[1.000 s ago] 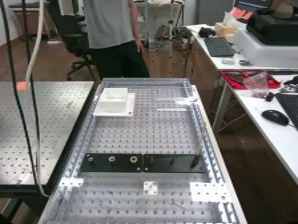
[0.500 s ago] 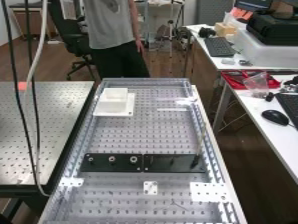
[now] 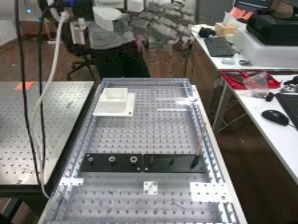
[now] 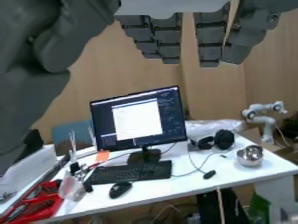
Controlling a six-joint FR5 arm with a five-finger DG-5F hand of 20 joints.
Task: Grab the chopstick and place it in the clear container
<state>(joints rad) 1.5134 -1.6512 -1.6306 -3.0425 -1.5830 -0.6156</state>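
Note:
The hand [image 3: 157, 24] is at the top of the high view, high above the bench's far end, with fingers straight and spread and nothing held. In the wrist view the hand [image 4: 208, 42] shows relaxed fingers, with the thumb off to one side. A thin tan chopstick [image 3: 201, 137] stands nearly upright, leaning slightly, at the right end of the black plate, well away from the hand. The small whitish container [image 3: 115, 101] sits on a white base at the bench's far left. A thin pale stick [image 4: 220, 206] near the desk edge looks like the chopstick.
Black plates [image 3: 112, 161] with round fittings cross the perforated bench [image 3: 133, 192]. White brackets [image 3: 209, 192] lie on it, and raised rails [image 3: 216, 172] run along its sides. Cables [image 3: 40, 125] hang at the left. A desk [image 4: 186, 178] with a monitor [image 4: 138, 120] stands beside the bench.
The arm and hand have come into the high view from the upper left, above the far end. The hanging cables have shifted. The chopstick and container have not moved.

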